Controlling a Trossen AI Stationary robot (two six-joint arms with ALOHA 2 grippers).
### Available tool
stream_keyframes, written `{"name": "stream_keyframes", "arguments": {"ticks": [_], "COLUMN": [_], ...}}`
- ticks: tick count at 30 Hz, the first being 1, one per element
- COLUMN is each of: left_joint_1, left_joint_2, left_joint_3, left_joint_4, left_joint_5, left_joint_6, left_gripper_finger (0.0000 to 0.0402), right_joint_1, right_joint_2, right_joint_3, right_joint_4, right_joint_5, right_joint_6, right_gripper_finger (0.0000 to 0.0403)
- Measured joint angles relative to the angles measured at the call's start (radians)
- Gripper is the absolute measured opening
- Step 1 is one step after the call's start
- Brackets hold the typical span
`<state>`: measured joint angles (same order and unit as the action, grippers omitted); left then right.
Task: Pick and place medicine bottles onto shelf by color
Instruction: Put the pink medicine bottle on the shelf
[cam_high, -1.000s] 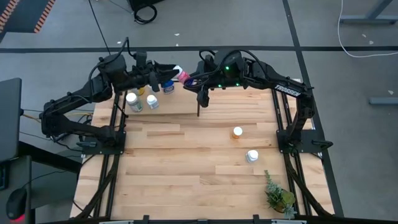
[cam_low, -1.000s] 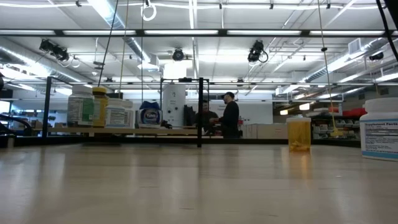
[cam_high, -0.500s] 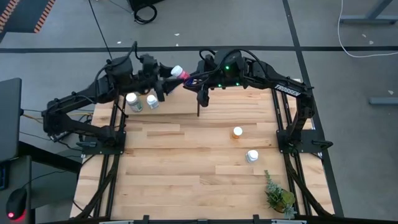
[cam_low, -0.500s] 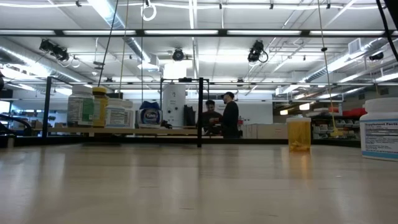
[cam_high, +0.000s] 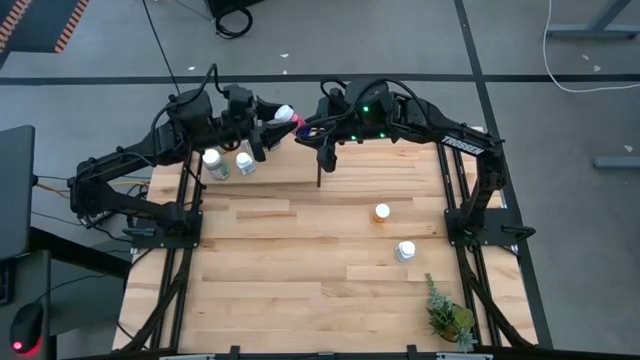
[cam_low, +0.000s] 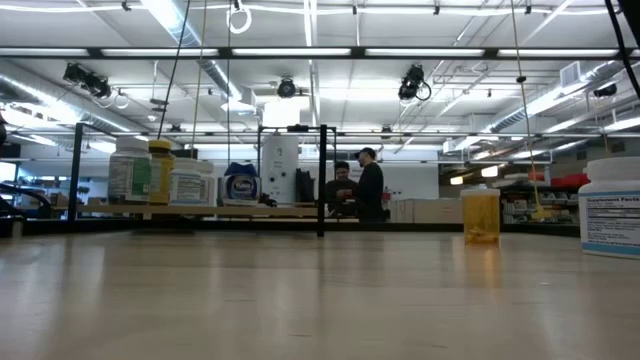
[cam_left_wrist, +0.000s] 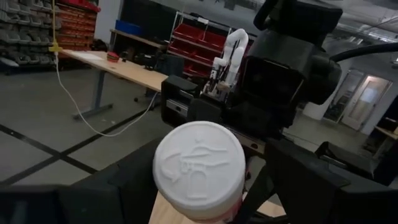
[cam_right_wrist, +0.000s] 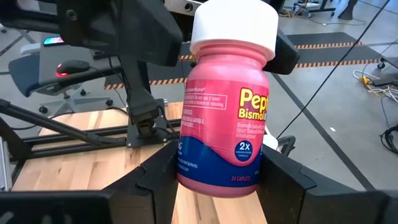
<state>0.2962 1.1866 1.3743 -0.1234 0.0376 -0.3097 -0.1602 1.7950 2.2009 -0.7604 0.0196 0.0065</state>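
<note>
Handover step, above the shelf (cam_high: 300, 168): right tool (cam_high: 300, 126) clamps the pink Pepto-Bismol bottle (cam_right_wrist: 225, 118); left tool (cam_high: 268, 122) flanks its cap, grip uncertain. Next: 1 tool releases.

pink bottle (cam_right_wrist: 225, 124): glossy plastic, white cap embossed and kinda matt
surface (cam_high: 300, 270): pale wood planks, smooth
fingers (cam_right_wrist: 292, 180): matt black plastic
shelf rails (cam_low: 322, 180): thin black metal
</note>
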Motion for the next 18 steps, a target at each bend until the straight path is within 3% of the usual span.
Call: {"name": "stream_keyframes", "arguments": {"ticks": [11, 18], "left_joint_1": [0.000, 0.002], "left_joint_2": [0.000, 0.000], "left_joint_3": [0.000, 0.001], "left_joint_4": [-0.002, -0.003], "left_joint_5": [-0.004, -0.001], "left_joint_6": [-0.044, -0.048], "left_gripper_finger": [0.0175, 0.0174], "right_joint_1": [0.000, 0.000], "right_joint_2": [0.000, 0.000], "right_joint_3": [0.000, 0.000], "right_joint_4": [-0.001, -0.001], "right_joint_5": [-0.002, 0.002], "right_joint_6": [-0.006, 0.008], "right_gripper_finger": [0.0186, 0.0186]}}
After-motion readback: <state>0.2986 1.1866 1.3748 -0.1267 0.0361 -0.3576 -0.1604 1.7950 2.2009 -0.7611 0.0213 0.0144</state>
